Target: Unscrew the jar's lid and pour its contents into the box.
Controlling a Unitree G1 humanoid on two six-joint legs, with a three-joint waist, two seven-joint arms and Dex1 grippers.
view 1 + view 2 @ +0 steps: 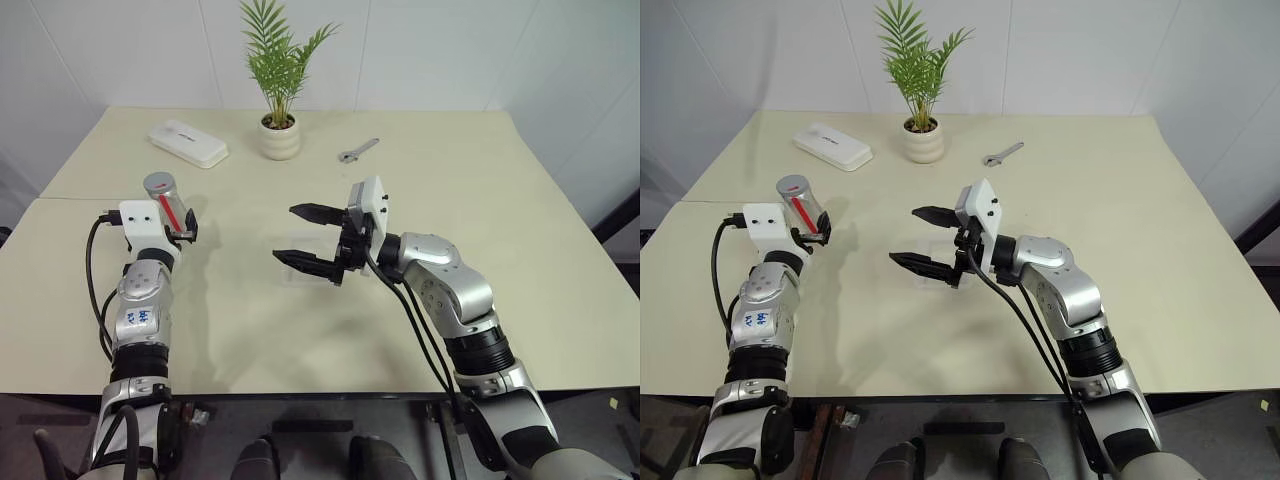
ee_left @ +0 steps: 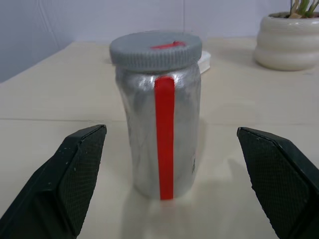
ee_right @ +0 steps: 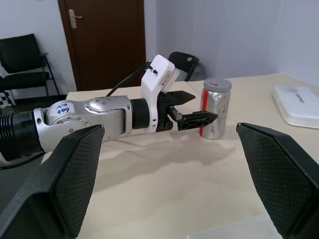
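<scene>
Left arm stretched forward over the pale beige desk (image 1: 480,180), forearm roughly level, left pincer (image 3: 192,107) pointing ahead with fingers (image 2: 75,169) spread wide apart, nothing clamped; just ahead of the fingertips, upright on the desk, the small clear plastic jar with a red stripe down its side (image 2: 159,134), apart from both fingers and centred on the gap between them; round grey ribbed lid with a small red mark (image 2: 155,50) seated on the jar's top; contents not discernible through the wall; right arm bent in from the right, wrist turned so the right pincer (image 1: 305,238) points across toward the robot's left, hanging above the desk with its black fingers wide apart and empty; beneath it, faintly visible, the shallow square clear plastic box (image 1: 940,262) flat on the desk; farther back, a white ribbed plant pot with a green palm (image 1: 279,138), a flat white oblong case (image 1: 188,143), and a small metal wrench (image 1: 358,151), all well apart from both pincers.
</scene>
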